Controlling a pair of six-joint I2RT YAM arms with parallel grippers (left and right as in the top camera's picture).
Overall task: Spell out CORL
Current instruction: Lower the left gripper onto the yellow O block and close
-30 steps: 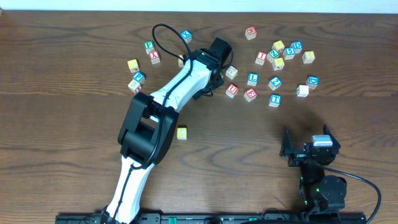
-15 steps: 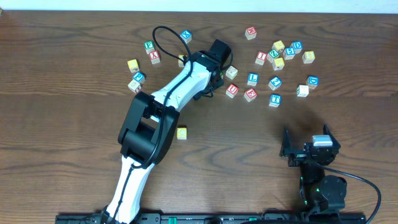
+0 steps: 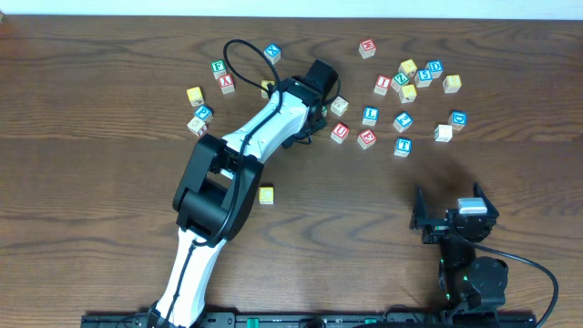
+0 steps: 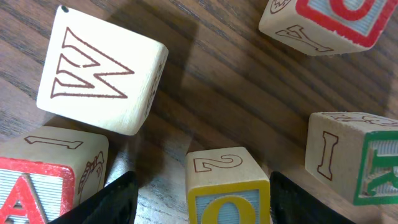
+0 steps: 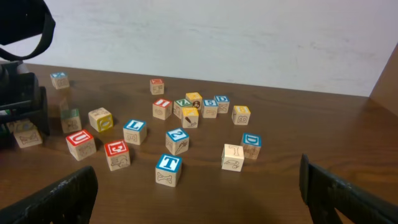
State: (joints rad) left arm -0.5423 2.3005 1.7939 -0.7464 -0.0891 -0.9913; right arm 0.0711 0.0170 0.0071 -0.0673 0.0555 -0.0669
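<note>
In the left wrist view a yellow-faced O cube (image 4: pixel 227 186) stands on the table between the open jaws of my left gripper (image 4: pixel 200 202), with a gap on its left side only. A green R cube (image 4: pixel 367 158) is just to its right. In the overhead view the left gripper (image 3: pixel 311 114) is down in the block cluster and hides both cubes. Another yellow-faced cube (image 3: pixel 266 194) stands alone at mid-table. The blue L cube (image 3: pixel 370 116) sits in the cluster and also shows in the right wrist view (image 5: pixel 134 132). My right gripper (image 3: pixel 453 219) is open and empty at the front right.
A W cube (image 4: pixel 99 71), a red A cube (image 4: pixel 37 186) and a red U cube (image 4: pixel 336 18) crowd around the left gripper. Several more letter cubes lie at the back right (image 3: pixel 407 68) and back left (image 3: pixel 205 100). A blue T cube (image 5: pixel 168 168) is nearest the right gripper.
</note>
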